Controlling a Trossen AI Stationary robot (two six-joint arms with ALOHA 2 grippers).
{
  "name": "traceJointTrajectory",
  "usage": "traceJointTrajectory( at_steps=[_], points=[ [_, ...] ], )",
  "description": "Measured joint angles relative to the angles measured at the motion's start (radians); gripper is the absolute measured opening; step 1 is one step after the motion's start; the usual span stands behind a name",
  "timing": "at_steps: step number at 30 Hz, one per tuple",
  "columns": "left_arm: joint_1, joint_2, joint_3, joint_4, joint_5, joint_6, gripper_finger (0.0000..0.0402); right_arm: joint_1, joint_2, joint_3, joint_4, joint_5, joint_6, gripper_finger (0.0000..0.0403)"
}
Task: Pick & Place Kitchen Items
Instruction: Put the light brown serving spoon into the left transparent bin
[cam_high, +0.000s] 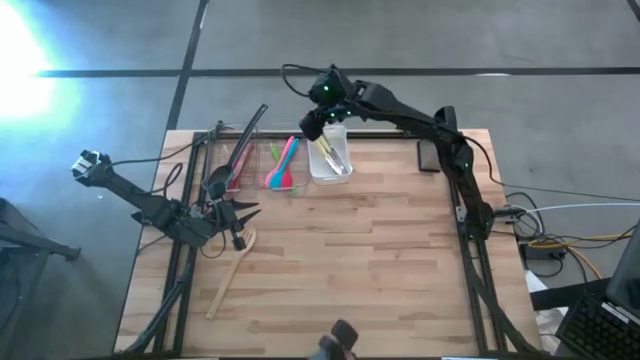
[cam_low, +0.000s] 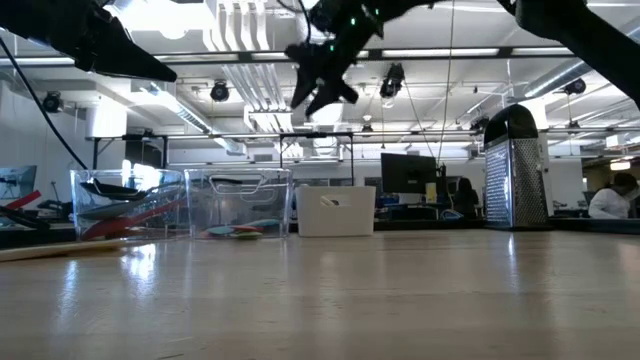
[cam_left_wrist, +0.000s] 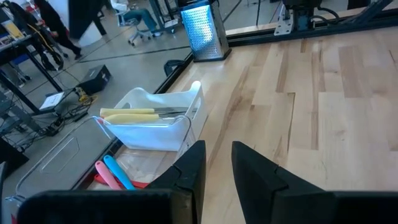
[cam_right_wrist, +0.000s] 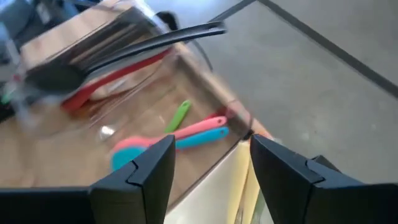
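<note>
Behind table (cam_high: 400, 260), busy lab with desks and monitors. Right gripper (cam_high: 318, 122) hung high over far edge, above white bin (cam_high: 330, 158), fingers spread, holding nothing. Left gripper (cam_high: 238, 222) near left edge, jaws slightly parted, apparently empty, just beside wooden fork (cam_high: 230, 272). Pink and teal spatulas (cam_high: 283, 165) in middle clear bin, red and black utensils (cam_high: 240, 155) in leftmost. Risk, as judged: fork nudged away or gripped off-centre, tilting when lifted.
</note>
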Motion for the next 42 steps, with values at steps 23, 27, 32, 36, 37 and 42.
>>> traceJointTrajectory(
  at_steps=[23, 27, 32, 36, 37, 42],
  points=[
    [0.000, -0.002, 0.000, -0.027, 0.150, -0.176, 0.0081, 0.473, -0.389, -0.159, -0.533, 0.328, 0.191, 0.0142],
    [0.000, -0.002, 0.041, -0.183, 0.337, -0.337, 0.0081, 0.532, -0.448, -0.257, -0.540, 0.365, 0.231, 0.0137],
    [0.000, 0.002, 0.175, -0.483, 0.532, -0.664, 0.0080, 0.557, -0.487, -0.374, -0.528, 0.401, 0.265, 0.0139],
    [-0.001, 0.023, 0.267, -0.695, 0.570, -0.907, 0.0081, 0.556, -0.493, -0.448, -0.526, 0.418, 0.266, 0.0141],
    [-0.002, 0.032, 0.279, -0.729, 0.590, -0.942, 0.0081, 0.556, -0.493, -0.466, -0.526, 0.425, 0.266, 0.0141],
    [-0.002, 0.086, 0.297, -0.788, 0.745, -1.062, 0.0083, 0.556, -0.492, -0.550, -0.527, 0.429, 0.266, 0.0135]
  ],
)
